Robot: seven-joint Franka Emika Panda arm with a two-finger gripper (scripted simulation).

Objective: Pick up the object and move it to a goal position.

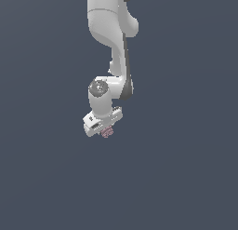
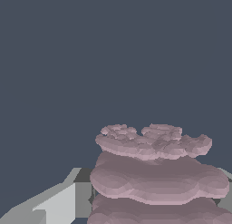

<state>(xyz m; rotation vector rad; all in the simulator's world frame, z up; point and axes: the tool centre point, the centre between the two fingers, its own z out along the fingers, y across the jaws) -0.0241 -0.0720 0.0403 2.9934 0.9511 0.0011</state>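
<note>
We see 1 white arm (image 1: 111, 47) reaching down, its gripper (image 1: 106, 130) closed on the object (image 1: 107, 131), a dusty-pink layered lump that peeks out just below the white gripper head. In the wrist view the object (image 2: 156, 173) sits between 2 grey fingers (image 2: 59, 205), touching them. Plain dark-blue background (image 1: 186, 168) surrounds the object on every side, with no edge or obstacle near it.
</note>
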